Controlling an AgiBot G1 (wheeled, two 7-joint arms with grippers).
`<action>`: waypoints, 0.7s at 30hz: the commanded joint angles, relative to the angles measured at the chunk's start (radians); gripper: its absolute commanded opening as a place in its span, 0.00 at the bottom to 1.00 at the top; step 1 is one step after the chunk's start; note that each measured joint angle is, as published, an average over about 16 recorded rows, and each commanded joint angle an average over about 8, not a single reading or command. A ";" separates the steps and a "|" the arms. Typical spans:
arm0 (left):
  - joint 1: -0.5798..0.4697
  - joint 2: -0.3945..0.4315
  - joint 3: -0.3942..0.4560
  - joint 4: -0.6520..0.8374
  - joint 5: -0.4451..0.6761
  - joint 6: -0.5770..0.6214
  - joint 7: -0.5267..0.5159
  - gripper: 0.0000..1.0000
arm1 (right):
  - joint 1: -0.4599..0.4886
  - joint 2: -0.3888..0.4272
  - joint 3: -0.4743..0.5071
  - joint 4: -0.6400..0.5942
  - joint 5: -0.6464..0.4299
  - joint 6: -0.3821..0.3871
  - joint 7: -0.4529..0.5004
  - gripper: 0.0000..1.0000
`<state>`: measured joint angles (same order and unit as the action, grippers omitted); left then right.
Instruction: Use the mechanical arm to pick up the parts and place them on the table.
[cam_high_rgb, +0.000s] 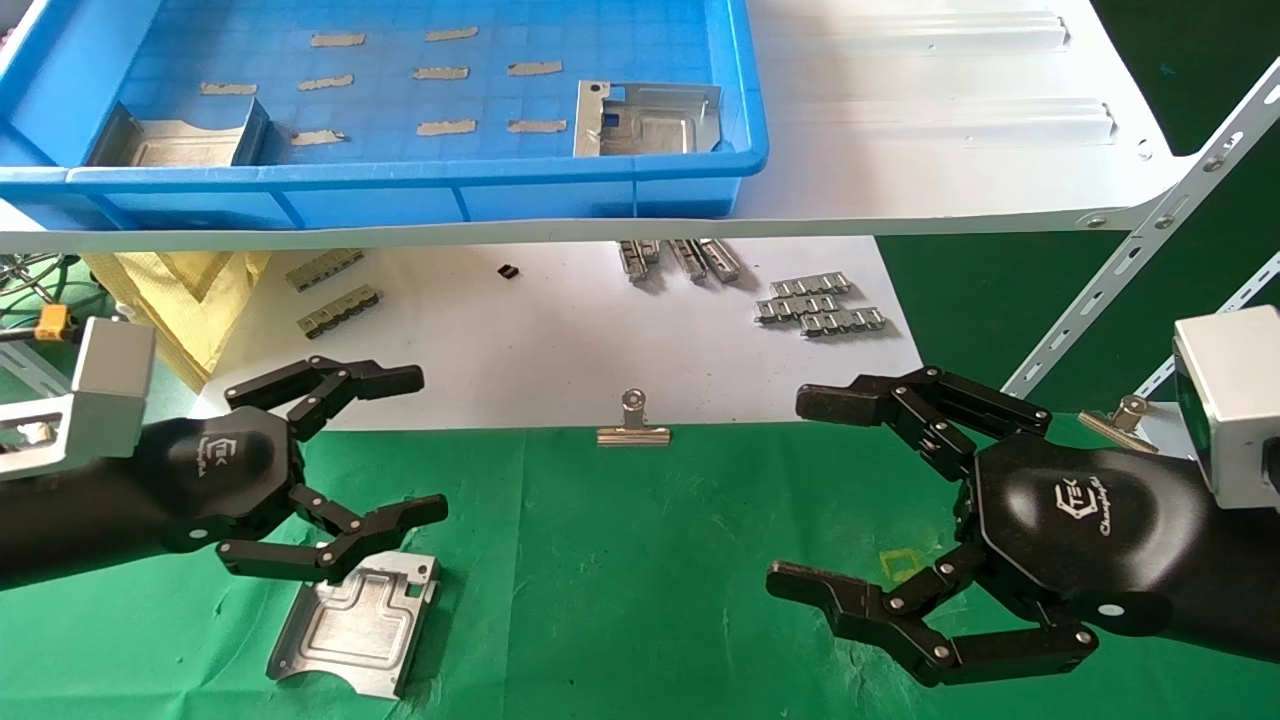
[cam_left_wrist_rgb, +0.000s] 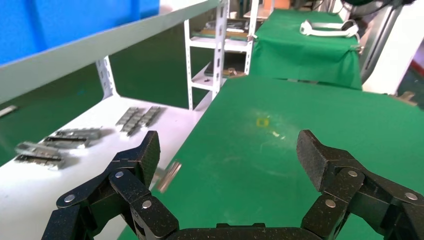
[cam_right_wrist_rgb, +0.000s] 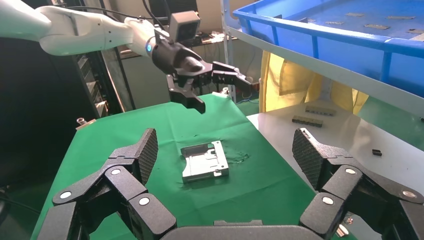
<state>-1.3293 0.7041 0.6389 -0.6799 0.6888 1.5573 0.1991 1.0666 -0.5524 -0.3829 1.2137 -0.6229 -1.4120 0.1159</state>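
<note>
The green worktop is lying flat across the near side, and one silver part is resting on it at the near left. Behind it, a white shelf is holding a big blue bin on the far left. Two more parts are waiting inside the bin, one at its left and one at its right, so the job looks only partly done. The left gripper is hanging well above the part on the worktop with its fingers spread wide and nothing in them, which suggests it let the part go there. The right gripper is hovering over the near right of the worktop, also spread wide and carrying nothing. Small grey strips are lying on the white sheet under the shelf, and a silver clip is pinching the cloth edge to keep it flat.
</note>
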 joint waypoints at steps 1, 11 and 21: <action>0.014 -0.005 -0.020 -0.034 0.002 -0.003 -0.022 1.00 | 0.000 0.000 0.000 0.000 0.000 0.000 0.000 1.00; 0.084 -0.031 -0.119 -0.200 0.014 -0.020 -0.128 1.00 | 0.000 0.000 0.000 0.000 0.000 0.000 0.000 1.00; 0.155 -0.057 -0.219 -0.368 0.025 -0.037 -0.235 1.00 | 0.000 0.000 0.000 0.000 0.000 0.000 0.000 1.00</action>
<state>-1.1743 0.6476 0.4203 -1.0475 0.7142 1.5198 -0.0362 1.0666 -0.5524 -0.3830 1.2137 -0.6229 -1.4120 0.1159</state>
